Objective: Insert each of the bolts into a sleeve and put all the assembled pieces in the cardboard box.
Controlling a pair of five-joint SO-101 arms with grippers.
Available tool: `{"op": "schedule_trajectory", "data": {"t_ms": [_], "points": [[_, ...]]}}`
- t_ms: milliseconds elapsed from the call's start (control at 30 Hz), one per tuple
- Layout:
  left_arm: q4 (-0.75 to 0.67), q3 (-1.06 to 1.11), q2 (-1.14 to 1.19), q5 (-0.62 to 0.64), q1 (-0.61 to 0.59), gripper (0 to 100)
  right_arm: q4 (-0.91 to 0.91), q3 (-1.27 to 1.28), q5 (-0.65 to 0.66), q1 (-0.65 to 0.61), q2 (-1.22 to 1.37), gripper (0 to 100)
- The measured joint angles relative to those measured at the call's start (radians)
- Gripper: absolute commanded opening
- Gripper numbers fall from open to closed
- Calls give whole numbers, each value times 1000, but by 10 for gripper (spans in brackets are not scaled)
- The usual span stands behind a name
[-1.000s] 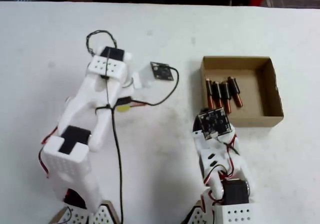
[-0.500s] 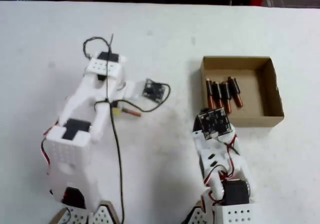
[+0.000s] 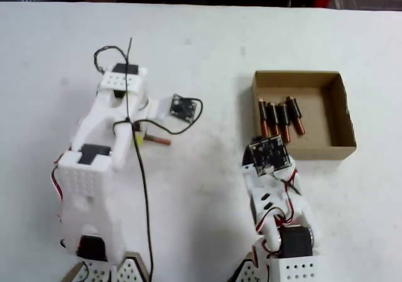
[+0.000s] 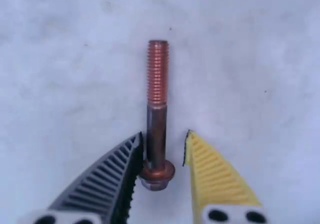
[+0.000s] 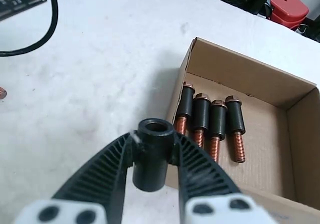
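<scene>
Straddling a single copper bolt (image 4: 157,99) on the table (image 3: 207,37), the left jaws stand parted: the dark one touches the shank next to the head, while the yellow one sits a sliver off it. The right jaws are clamped on one black sleeve (image 5: 151,156), held upright with its bore showing, just beside a corner of the cardboard box (image 5: 248,73). So there is one loose bolt and one loose sleeve. The table is white, with a dark room and something red (image 5: 288,7) past its far edge. Inside the box lie four assembled pieces (image 5: 210,120), side by side.
</scene>
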Motion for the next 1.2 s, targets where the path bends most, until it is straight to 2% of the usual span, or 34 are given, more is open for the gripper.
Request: {"op": "schedule_trajectory", "data": {"t_ms": [233, 567, 633, 767, 1000, 1200], "points": [[29, -35, 0, 0, 0, 181, 0, 0, 0, 0, 0, 17], [255, -235, -6, 3, 40, 181, 0, 0, 0, 0, 0, 17], [284, -272, -18, 52, 57, 181, 0, 0, 0, 0, 0, 17], [298, -293, -68, 304, 94, 181, 0, 0, 0, -2, 0, 17], [302, -293, -187, 867, 114, 181, 0, 0, 0, -2, 0, 17], [311, -275, -331, 1174, 114, 182, 0, 0, 0, -2, 0, 17]]}}
